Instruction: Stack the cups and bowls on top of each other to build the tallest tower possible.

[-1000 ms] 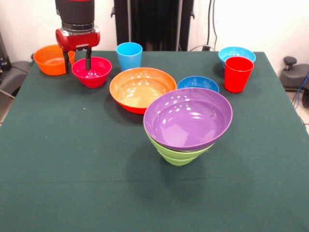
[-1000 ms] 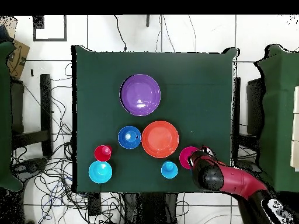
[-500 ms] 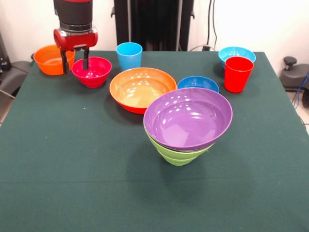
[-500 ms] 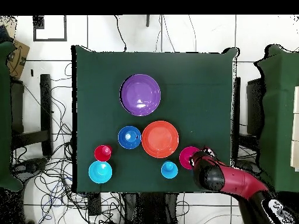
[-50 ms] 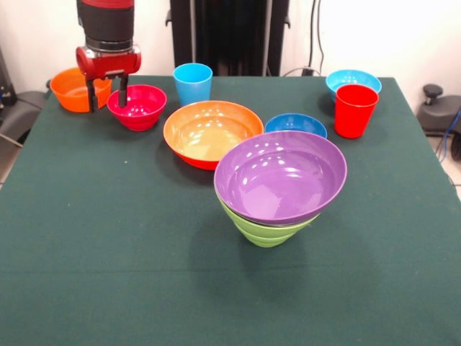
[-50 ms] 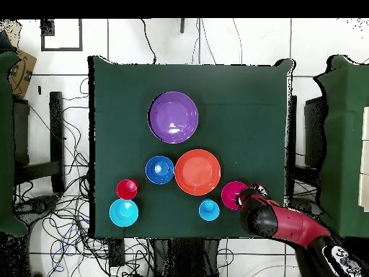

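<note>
Red and black gripper (image 5: 106, 92) at the bench's (image 5: 108, 274) far corner, fingers apart, straddling the rim of the magenta bowl (image 5: 139, 106): one finger outside, on the small orange bowl's (image 5: 72, 88) side, the other just at or inside the rim. Not closed on anything yet; bowl sitting flat on the cloth. From overhead, arm covering the orange bowl and part of the magenta one (image 6: 232, 193).

Just beyond, along the same far edge: light blue cup (image 5: 192, 82), upright, standing alone. Nearer the middle: big orange bowl (image 5: 212, 132), empty, with the dark blue bowl (image 5: 295, 125) close beside it. At the opposite far corner: red cup (image 5: 354, 109) upright, in front of the light blue bowl (image 5: 352, 78).

Nearest the camera, the tower (image 5: 277, 189): purple bowl (image 5: 281, 175) tilted on top of lime green ones (image 5: 265, 230); two green rims seemingly visible beneath, hard to count for sure.

By the look of things, early days. Only purple on green piled so far; seven pieces loose: both cups, both orange bowls, magenta, both blues. Probably next: grip the magenta rim, lift, carry across. Purple's lean worth watching before adding weight.
</note>
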`<control>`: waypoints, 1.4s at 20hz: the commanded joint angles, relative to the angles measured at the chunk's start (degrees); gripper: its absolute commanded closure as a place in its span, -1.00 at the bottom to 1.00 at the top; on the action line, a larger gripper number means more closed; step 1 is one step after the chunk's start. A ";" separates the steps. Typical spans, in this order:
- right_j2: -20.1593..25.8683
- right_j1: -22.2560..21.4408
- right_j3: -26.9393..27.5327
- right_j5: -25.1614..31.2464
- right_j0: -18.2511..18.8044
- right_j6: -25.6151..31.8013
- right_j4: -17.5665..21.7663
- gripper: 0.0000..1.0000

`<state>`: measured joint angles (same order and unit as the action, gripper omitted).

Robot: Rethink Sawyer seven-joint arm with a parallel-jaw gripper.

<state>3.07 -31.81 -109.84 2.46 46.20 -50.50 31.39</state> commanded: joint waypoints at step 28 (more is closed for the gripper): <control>2.91 3.71 4.65 -6.20 -3.13 -9.79 0.82 1.00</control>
<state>2.20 -29.23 -109.24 -2.92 45.02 -50.49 31.38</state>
